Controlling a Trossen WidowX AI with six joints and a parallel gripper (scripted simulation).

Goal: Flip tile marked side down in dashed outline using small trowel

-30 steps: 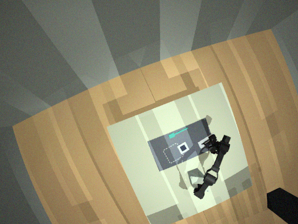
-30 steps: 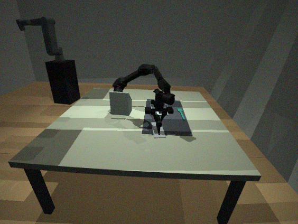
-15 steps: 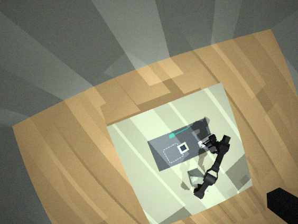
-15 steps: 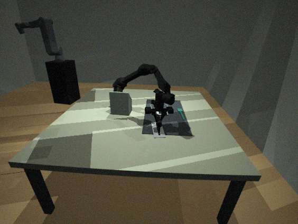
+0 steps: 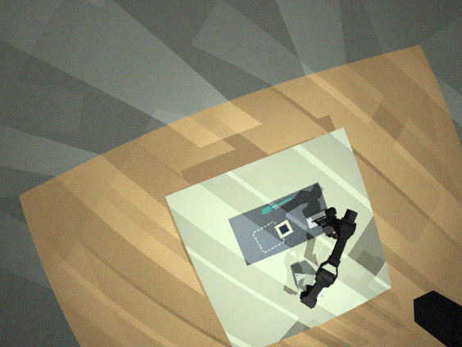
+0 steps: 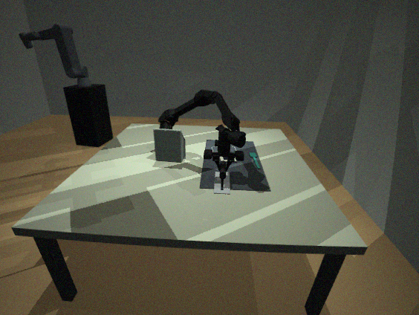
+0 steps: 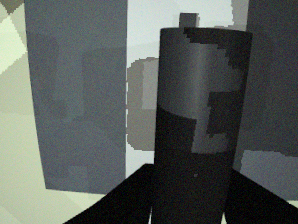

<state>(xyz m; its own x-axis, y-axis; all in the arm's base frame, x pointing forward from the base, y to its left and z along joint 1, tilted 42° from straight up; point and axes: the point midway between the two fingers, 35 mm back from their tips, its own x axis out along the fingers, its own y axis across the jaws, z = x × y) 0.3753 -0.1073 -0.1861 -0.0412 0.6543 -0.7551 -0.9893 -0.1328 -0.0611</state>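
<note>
One tile (image 5: 288, 223), two arms (image 5: 339, 245) (image 6: 206, 97), one mat (image 5: 250, 254) (image 6: 260, 183), one teal tool (image 5: 267, 209) (image 6: 253, 155)
</note>
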